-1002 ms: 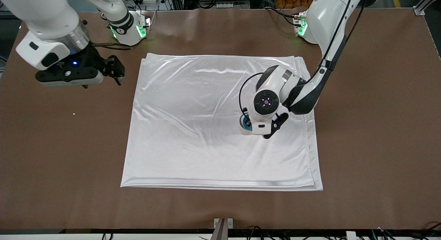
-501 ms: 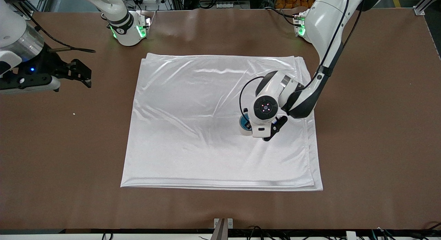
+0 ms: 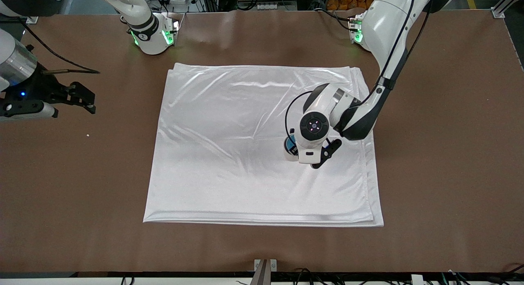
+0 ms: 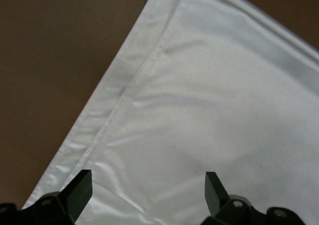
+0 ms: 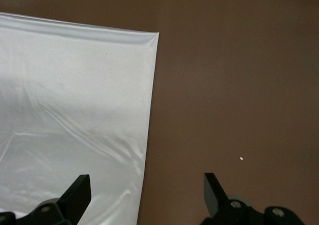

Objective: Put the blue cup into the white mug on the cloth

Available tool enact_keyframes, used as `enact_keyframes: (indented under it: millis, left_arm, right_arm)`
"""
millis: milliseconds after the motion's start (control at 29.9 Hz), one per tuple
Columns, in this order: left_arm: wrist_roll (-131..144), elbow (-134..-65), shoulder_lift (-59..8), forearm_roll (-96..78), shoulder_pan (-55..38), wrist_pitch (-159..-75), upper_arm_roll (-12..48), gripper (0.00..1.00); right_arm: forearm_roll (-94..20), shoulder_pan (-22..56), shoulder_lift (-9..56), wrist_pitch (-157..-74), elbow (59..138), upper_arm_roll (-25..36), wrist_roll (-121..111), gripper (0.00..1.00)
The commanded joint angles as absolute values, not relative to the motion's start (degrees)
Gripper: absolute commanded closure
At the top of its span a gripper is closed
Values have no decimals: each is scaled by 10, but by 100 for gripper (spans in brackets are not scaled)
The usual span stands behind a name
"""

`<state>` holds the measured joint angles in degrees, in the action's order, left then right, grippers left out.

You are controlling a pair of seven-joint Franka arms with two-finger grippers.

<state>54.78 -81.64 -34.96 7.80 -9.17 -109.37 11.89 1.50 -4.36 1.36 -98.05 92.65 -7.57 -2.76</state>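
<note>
The white cloth [image 3: 229,154] lies spread in the middle of the brown table. On it, toward the left arm's end, stands the white mug [image 3: 289,155] with the blue cup [image 3: 290,145] inside it, both largely hidden under the left wrist. My left gripper [image 3: 311,156] hovers just over them, open and holding nothing. In the left wrist view the left gripper [image 4: 147,192] shows only cloth [image 4: 224,85] between its fingers. My right gripper [image 3: 88,101] waits open over bare table at the right arm's end. The right wrist view has the right gripper [image 5: 146,195] clear of the cloth's edge [image 5: 75,85].
A tiny white crumb [image 3: 87,134] lies on the bare table near the right gripper, also the crumb [image 5: 241,158] in the right wrist view. The arms' bases [image 3: 153,35] stand farthest from the front camera. A metal bracket [image 3: 265,265] sits at the table's near edge.
The right gripper has drawn away from the cloth toward the right arm's end of the table. The left hand has barely shifted above the mug.
</note>
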Motion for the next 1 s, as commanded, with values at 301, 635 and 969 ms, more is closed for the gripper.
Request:
enact_keyframes:
  millis: [301, 635, 969]
  left_arm:
    - [327, -839, -272, 91, 18, -1083, 142, 0]
    - [52, -881, -182, 57, 42, -1078, 72, 0]
    - [-4, -908, -116, 16, 24, -1056, 16, 0]
  right_arm:
    - [4, -55, -19, -987, 952, -73, -41, 0]
    - [4, -8, -36, -984, 959, -25, -42, 0]
    - [4, 17, -39, -982, 955, 0, -45, 0]
